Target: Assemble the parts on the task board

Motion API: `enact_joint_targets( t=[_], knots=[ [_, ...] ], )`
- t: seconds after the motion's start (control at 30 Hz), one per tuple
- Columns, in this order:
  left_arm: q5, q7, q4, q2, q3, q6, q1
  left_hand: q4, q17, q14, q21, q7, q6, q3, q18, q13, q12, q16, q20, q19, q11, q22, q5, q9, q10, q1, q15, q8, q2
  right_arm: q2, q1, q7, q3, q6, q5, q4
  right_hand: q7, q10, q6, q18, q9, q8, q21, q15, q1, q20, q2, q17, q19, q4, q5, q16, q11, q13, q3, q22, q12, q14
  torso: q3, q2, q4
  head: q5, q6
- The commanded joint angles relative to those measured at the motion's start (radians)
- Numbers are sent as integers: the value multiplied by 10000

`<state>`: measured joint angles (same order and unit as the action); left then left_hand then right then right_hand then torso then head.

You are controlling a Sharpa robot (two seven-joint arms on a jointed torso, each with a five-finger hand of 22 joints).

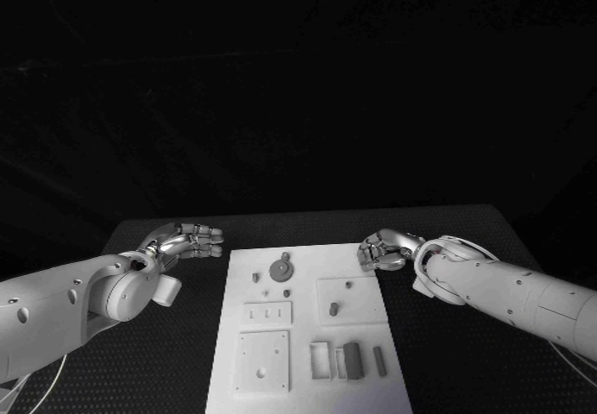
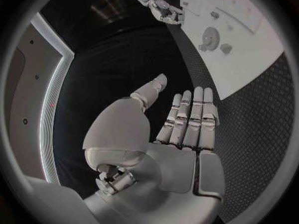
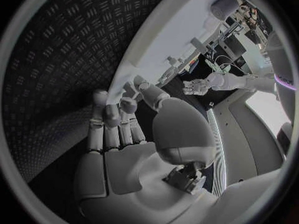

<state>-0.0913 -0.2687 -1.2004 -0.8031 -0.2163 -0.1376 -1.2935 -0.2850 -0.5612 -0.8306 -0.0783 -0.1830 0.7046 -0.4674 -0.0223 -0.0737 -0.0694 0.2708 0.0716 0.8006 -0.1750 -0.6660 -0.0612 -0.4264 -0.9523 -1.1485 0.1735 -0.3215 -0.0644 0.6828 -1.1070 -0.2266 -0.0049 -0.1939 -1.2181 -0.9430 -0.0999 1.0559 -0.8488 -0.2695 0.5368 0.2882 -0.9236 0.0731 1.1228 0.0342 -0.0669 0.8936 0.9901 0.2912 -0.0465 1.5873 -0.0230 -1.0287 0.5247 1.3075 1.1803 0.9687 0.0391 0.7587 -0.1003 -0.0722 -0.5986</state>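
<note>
The white task board (image 1: 311, 392) lies in the middle of the black table. A round grey gear (image 1: 282, 270) sits near its far end, with a small piece (image 1: 256, 278) beside it. Several grey bars (image 1: 352, 360) lie near its front right. My left hand (image 1: 186, 241) hovers just off the board's far left corner; in the left wrist view this hand (image 2: 187, 124) has straight fingers and holds nothing. My right hand (image 1: 386, 252) is at the far right corner. Its fingertips (image 3: 102, 99) sit close to the board's edge (image 3: 134, 59), with nothing held.
Raised white plates with holes and slots (image 1: 349, 299) (image 1: 262, 360) (image 1: 267, 312) take up the board's middle and front left. Bare black table lies to both sides of the board and beyond its far end.
</note>
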Motion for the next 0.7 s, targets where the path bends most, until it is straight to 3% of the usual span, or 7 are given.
enact_joint_targets(
  t=[0.03, 0.7],
  knots=[
    [-20, -48, -19, 6, 9, 172, -5, -8, -17, 28, 57, -18, -14, 61, -55, 17, 13, -33, 47, 14, -20, -16, 54, 10, 15, 74, 43, 28, 21, -30, 10, -26, 1, -37, -136, -15, -309, -36, -763, 77, 17, 57, -64, 78, 23, -19, 135, -11, 47, -8, -20, 56, 32, 15, 80, 172, 69, 33, 3, 4, 5, -4, -6],
    [-20, -24, -44, -24, 12, 181, -7, -13, -22, 32, 61, -8, -15, 73, -58, 18, 14, -40, 46, 11, -15, -21, 53, 11, 20, 96, 44, 30, 29, -63, 19, 110, 1, -209, -124, 35, -228, 33, -1014, 77, 40, 128, -129, 147, -28, -43, 357, -53, 97, -12, -20, 113, 110, 65, 84, 163, 125, 88, 4, 3, 5, -23, -76]
  ],
)
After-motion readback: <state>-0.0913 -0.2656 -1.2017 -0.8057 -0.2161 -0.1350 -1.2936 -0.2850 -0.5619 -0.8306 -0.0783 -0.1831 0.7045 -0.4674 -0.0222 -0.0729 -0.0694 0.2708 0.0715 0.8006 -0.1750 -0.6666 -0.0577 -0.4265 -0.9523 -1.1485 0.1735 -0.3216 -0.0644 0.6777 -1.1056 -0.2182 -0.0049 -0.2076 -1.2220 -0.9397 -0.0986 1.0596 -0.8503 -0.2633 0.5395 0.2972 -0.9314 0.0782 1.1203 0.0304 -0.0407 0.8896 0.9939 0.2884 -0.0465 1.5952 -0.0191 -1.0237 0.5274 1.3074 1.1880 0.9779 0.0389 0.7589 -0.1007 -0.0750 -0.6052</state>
